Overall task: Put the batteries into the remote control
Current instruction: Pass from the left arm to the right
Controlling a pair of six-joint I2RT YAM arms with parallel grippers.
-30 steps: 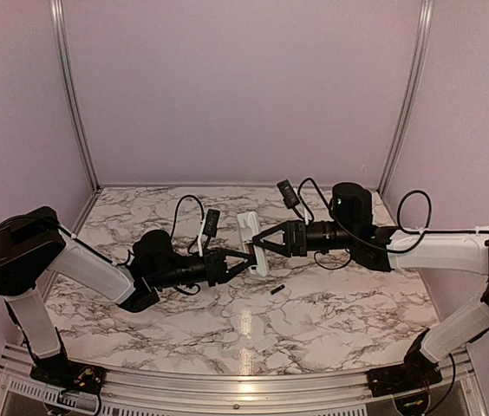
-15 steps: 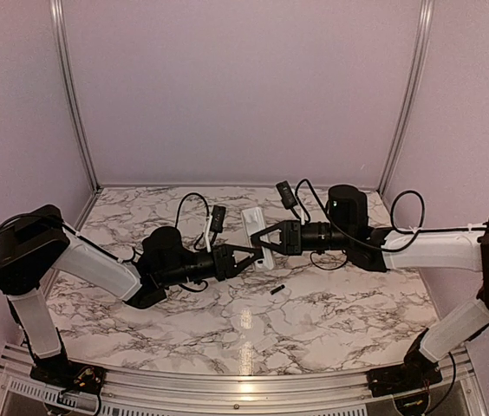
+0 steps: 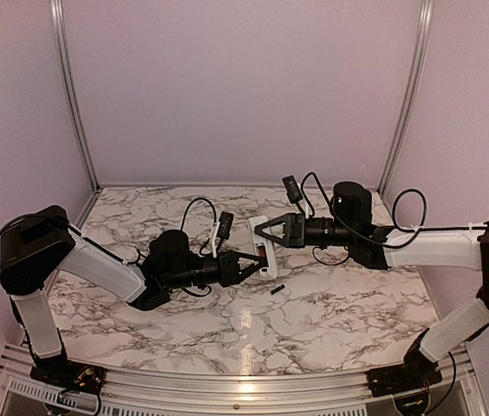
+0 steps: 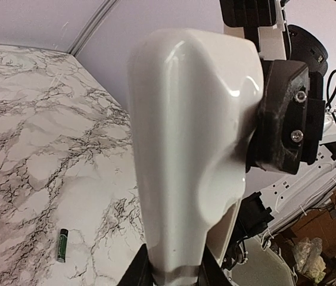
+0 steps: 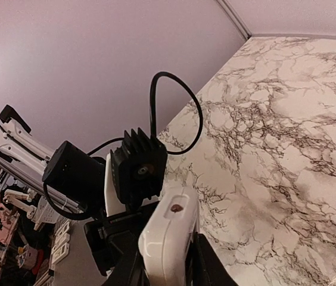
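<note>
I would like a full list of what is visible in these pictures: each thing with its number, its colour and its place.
remote control: one, white, held above the middle of the table, gripped at both ends.
battery: one in view, dark, partly green in the left wrist view, lying loose on the table on the near side of the remote control.
table: one, white marble pattern with dark veins, under everything.
walls: pale lilac, behind and at both sides.
left gripper: one, black, fingers closed on one end of the remote control.
right gripper: one, black, fingers closed on the other end.
</note>
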